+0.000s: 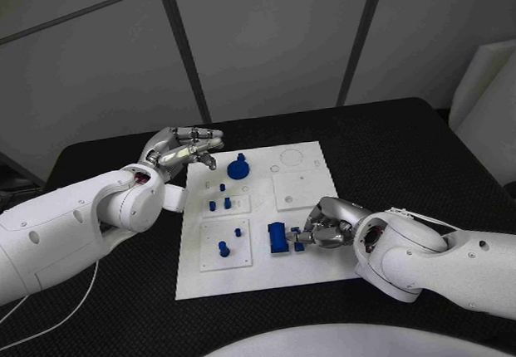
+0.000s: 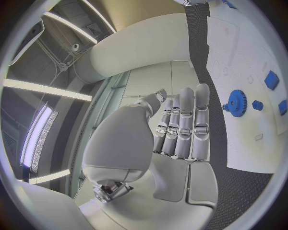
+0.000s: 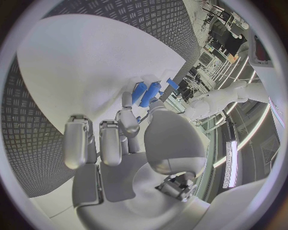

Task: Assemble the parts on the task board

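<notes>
Glossy white bulbous arm shells, small dark screw holes; left robot hand, right robot hand silver, segmented.

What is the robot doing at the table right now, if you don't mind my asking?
It is assembling small blue plastic parts on the flat white task board. The right robot hand pinches a small blue peg beside a blue rectangular block near the board's front. The left robot hand hovers empty, fingers apart, at the board's far left corner, next to a blue toothed gear.

Black table, pale wall panels with dark seams behind it
</notes>
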